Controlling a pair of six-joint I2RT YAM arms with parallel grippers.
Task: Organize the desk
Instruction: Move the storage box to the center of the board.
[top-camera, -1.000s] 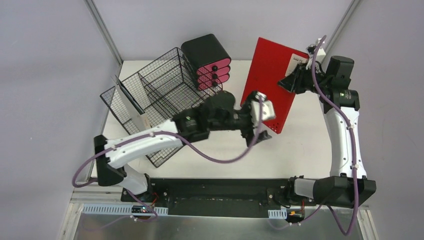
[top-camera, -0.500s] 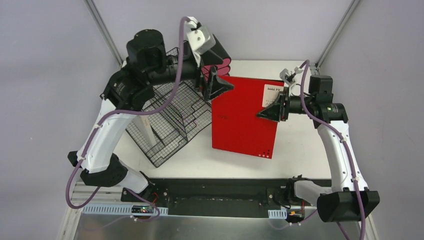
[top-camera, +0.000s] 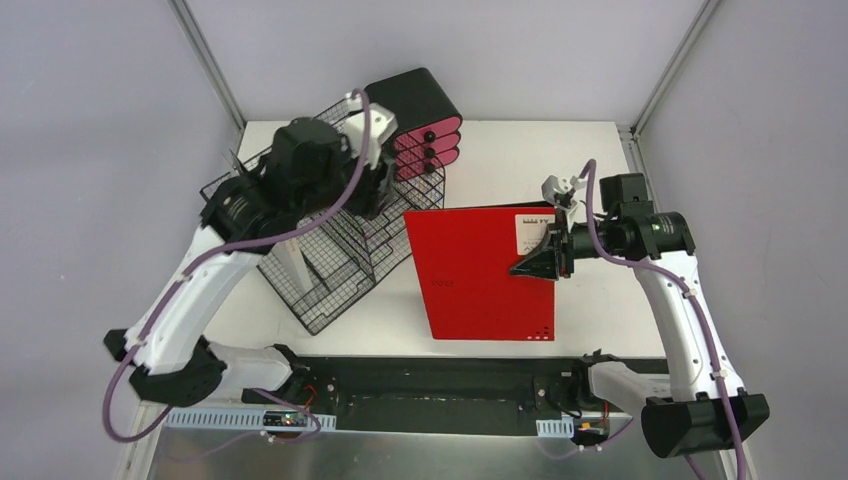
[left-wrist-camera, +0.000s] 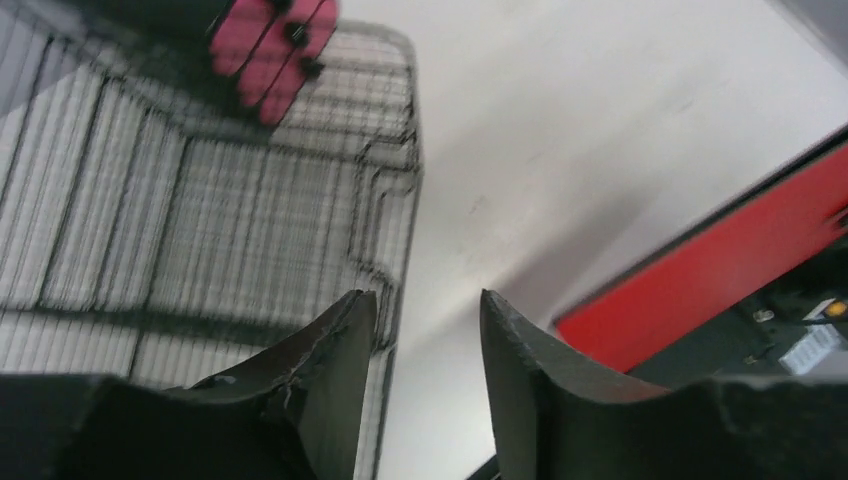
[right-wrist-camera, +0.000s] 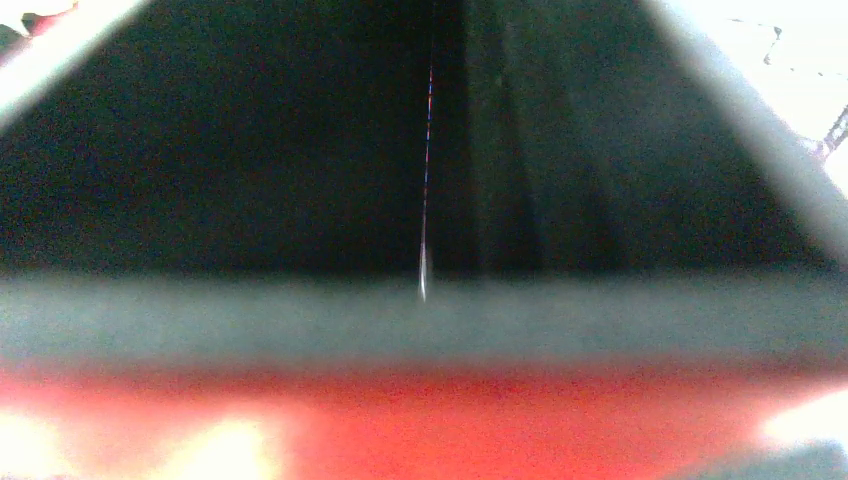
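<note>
top external view: two arms work over a white desk (top-camera: 600, 160) that fills the middle of the frame, from the grey back wall down to the black rail at the bottom.
right gripper (top-camera: 532, 264): clenched on the right edge of a red notebook (top-camera: 470, 285), beside its white label, centre-right of the frame.
notebook: tilted, face turned up to the camera; whether its lower edge touches the desk i cannot tell.
left gripper (left-wrist-camera: 424, 300): jaws apart with nothing between them, over the wire rack (top-camera: 330, 275) in the upper left, near the black-and-pink drawers (top-camera: 425, 125).
risk, slip: the hold is a pinch at one edge only, so the notebook may swing or slide out, most likely on a fast turn.
risk, snag: the left fingers hang well above the rack's wire; a low pass could hook it and drag it into the drawers.
risk, clash: the notebook's left edge is near the rack, and a move that way could knock it.
surface: smooth, white, metal-framed; a slick cover would probably slide on it.
room: plain grey panels on three sides, metal posts at the far corners.
</note>
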